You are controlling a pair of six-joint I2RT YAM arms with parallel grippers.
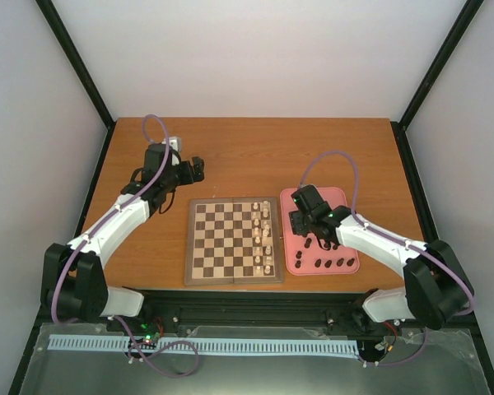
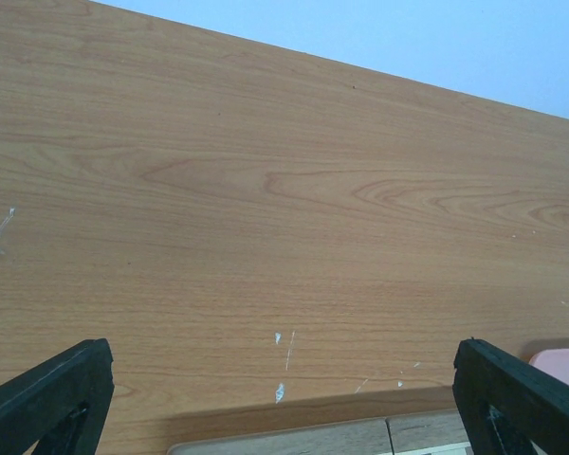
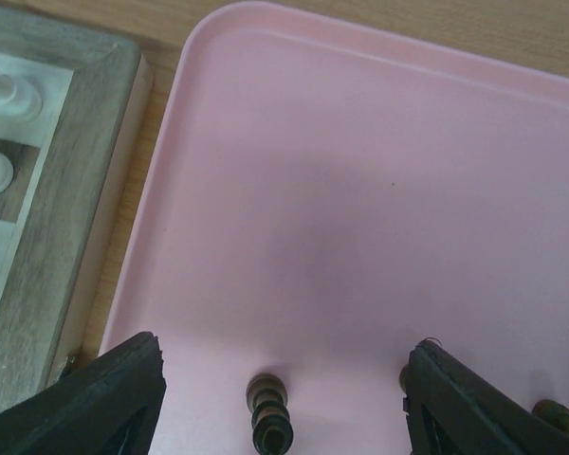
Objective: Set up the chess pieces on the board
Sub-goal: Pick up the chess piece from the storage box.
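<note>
Black fingers (image 3: 114, 393) of the right gripper (image 3: 286, 349) frame its wrist view, spread wide and gripping nothing; one dark piece (image 3: 269, 417) sits on the pink tray (image 3: 360, 142) roughly midway between them, touching neither, its long axis running up the picture (standing or lying, I cannot tell). The overhead view shows the other dark chess pieces (image 1: 325, 263) on the tray, cream pieces (image 1: 263, 239) on the board (image 1: 222, 247), and the left gripper (image 1: 199, 170), likewise wide and empty, above the table (image 1: 255, 148)
</note>
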